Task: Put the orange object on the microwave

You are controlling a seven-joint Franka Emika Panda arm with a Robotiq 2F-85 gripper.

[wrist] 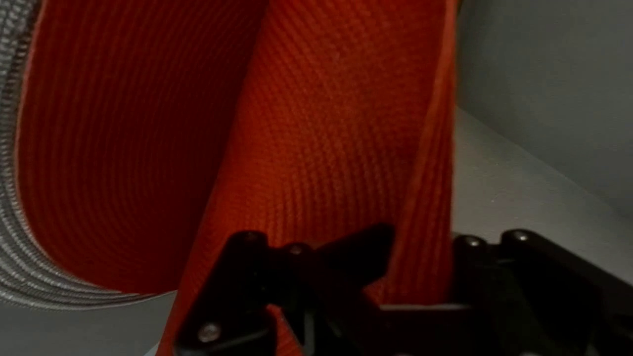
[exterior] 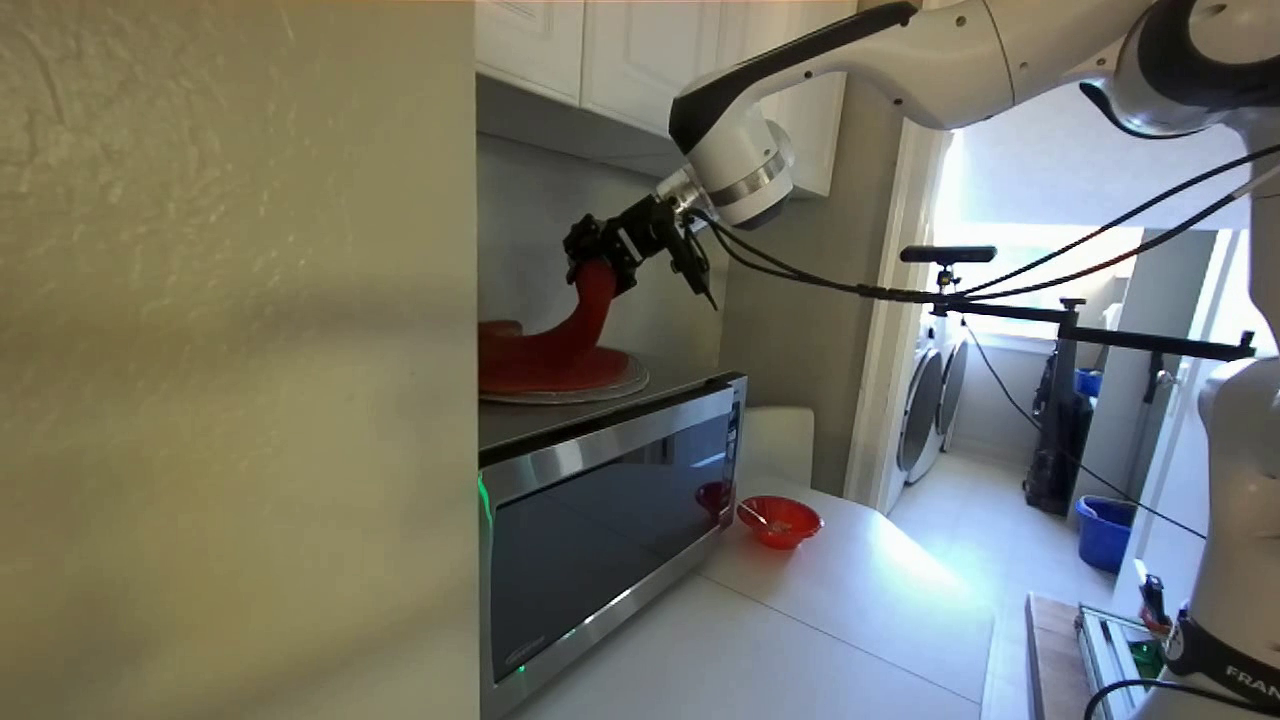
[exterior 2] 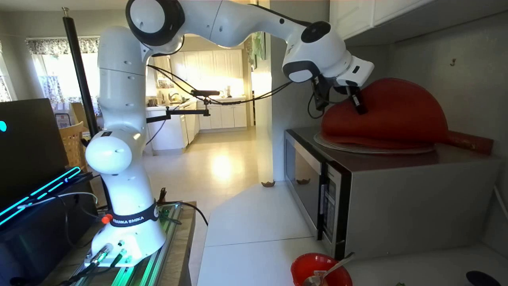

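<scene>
The orange object, a thin flexible red-orange disc, shows in both exterior views (exterior: 592, 312) (exterior 2: 401, 105) and fills much of the wrist view (wrist: 321, 123). It is bent, one side raised steeply and the rest lying low over the microwave top. My gripper (exterior: 598, 262) is shut on its raised edge; in the wrist view the disc's edge passes between the fingers (wrist: 420, 262). The microwave (exterior: 620, 520) (exterior 2: 416, 206) stands on the white counter, its dark door facing the arm. The second red disc (wrist: 123, 148) lies flat under the bent one.
Grey round mats (exterior: 637, 382) (wrist: 15, 237) lie under the discs on the microwave. A red strip-like item (exterior 2: 472, 142) is at the back. A red bowl with a spoon (exterior: 780, 522) (exterior 2: 317, 266) stands beside the microwave. White cabinets (exterior: 650, 50) hang above.
</scene>
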